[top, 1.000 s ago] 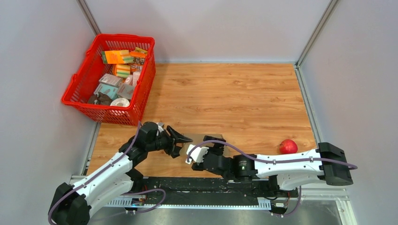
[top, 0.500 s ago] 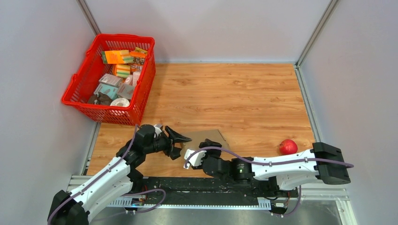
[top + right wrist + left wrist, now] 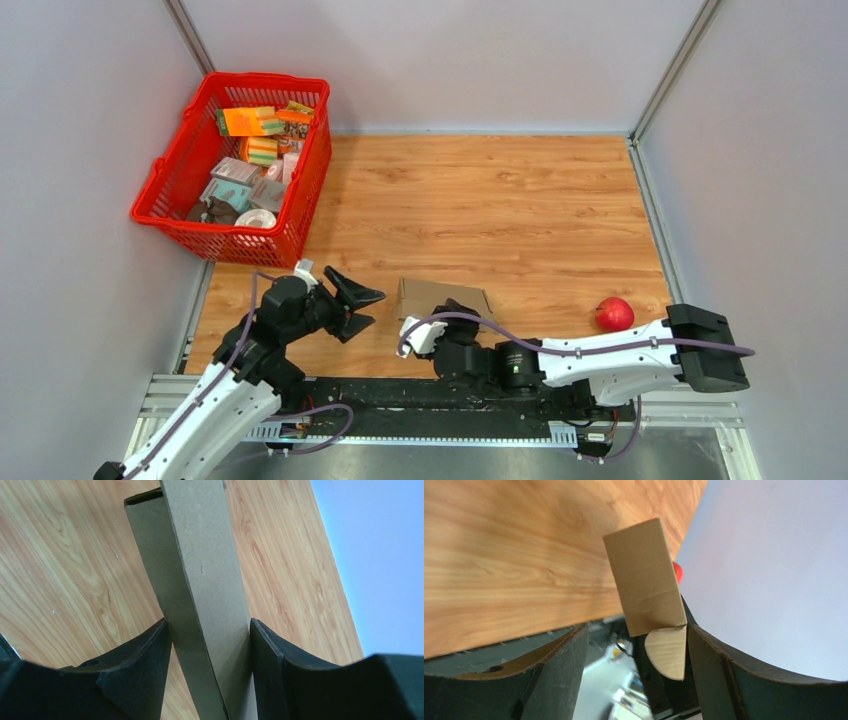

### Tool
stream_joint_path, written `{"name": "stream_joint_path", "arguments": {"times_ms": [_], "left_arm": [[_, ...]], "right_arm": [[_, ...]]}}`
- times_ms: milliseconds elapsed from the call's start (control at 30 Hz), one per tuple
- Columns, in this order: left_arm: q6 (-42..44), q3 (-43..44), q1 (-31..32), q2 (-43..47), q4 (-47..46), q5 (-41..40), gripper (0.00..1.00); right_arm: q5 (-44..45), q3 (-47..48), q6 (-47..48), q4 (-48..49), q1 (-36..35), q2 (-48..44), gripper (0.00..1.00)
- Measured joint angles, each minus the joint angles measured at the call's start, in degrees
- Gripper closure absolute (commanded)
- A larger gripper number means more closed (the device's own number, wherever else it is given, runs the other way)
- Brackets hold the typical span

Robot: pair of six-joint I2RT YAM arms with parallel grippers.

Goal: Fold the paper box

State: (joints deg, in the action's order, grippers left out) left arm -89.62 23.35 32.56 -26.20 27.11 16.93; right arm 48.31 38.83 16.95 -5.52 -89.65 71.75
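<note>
The paper box [image 3: 205, 580], plain brown cardboard, stands clamped between the two dark fingers [image 3: 135, 675] of the right gripper [image 3: 207, 630], one finger pressed against each of its sides. It runs from between the fingers out past the fingertips, its far end hollow. Beyond lie the wooden table [image 3: 65, 570] and a pale wall [image 3: 380, 555].

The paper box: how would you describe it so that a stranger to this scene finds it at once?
On the wooden table, look at the near edge, around the middle. The paper box is there, with the right gripper closed on it. It is the only plain brown cardboard thing; the round object to its right is red.
</note>
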Motion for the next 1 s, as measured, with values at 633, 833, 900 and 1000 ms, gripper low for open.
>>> {"name": "stream_joint_path", "arguments": {"times_ms": [633, 833, 900, 1000], "left_arm": [[51.84, 5.75, 1.84, -4.31, 0.04, -3.28, 0.5], [62.51, 7.39, 9.81, -10.95, -0.46, -6.08, 0.5], [65.48, 8.66, 11.3, -12.02, -1.25, -7.23, 0.49], [68.43, 10.54, 11.72, -14.19, -2.91, -8.74, 0.49]], "right_arm": [[-40.5, 12.7, -19.28, -23.93, 24.13, 5.73, 0.61], [-47.67, 14.32, -20.17, -25.14, 27.28, 7.69, 0.61], [-49.16, 14.47, -20.17, -25.11, 28.28, 7.78, 0.61], [-50.56, 14.69, -20.13, -25.11, 29.24, 8.0, 0.61]]}}
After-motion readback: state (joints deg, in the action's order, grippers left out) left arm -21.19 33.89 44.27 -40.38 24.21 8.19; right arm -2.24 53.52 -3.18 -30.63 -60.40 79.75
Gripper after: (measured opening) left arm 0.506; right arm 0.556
